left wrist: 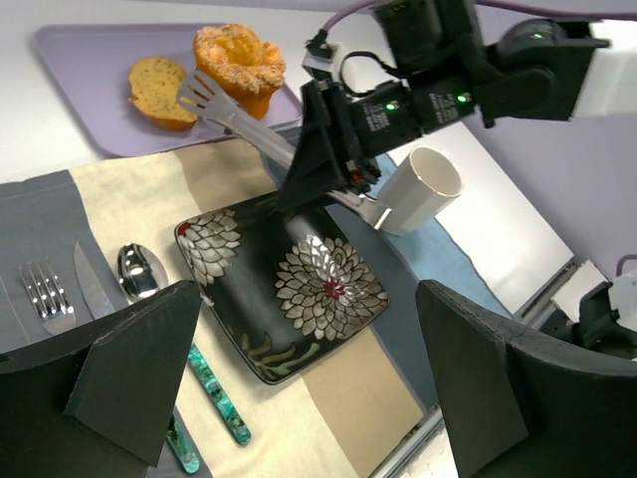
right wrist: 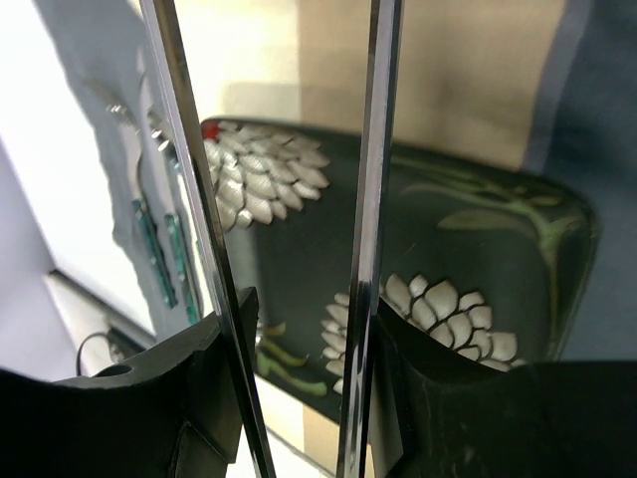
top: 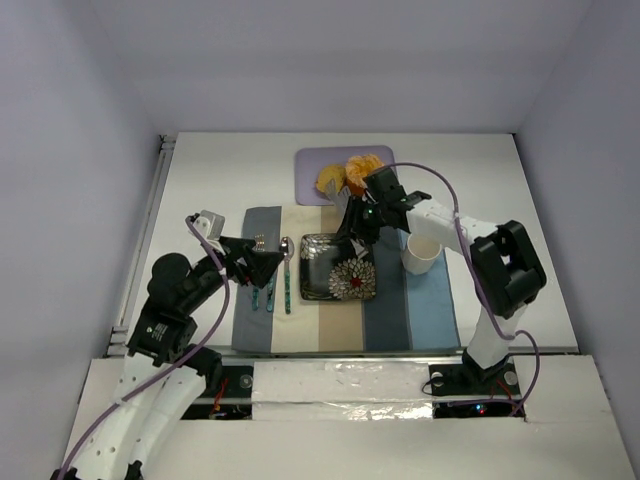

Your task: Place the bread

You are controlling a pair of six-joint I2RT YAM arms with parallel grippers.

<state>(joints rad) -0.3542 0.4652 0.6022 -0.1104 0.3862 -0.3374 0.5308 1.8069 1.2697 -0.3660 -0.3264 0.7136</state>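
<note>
Reach for the small golden-yellow oval bread slice point(left wrist: 159, 90) on the lavender plastic tray point(left wrist: 80, 50), beside the sugar-crusted pastry point(left wrist: 239, 62): right hand point(right wrist: 304, 339) clenched on steel tongs point(left wrist: 249, 127), left hand point(left wrist: 309, 339) released, idle. Next, probably: pinch the slice gently, carry to the black floral square plate point(left wrist: 284, 289). Counted singly: slice, pastry, tray, plate, tongs, white ceramic cup point(left wrist: 423, 189), fork point(left wrist: 45, 294), knife point(left wrist: 95, 294), spoon point(left wrist: 139, 271).

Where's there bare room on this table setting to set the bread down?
The black plate is bare, bordered by the spoon on its left and the cup on its right. The placemat strip on the plate's near side is also free. Crowded: the purple tray, with the bread, the pastry and the tongs over them.
</note>
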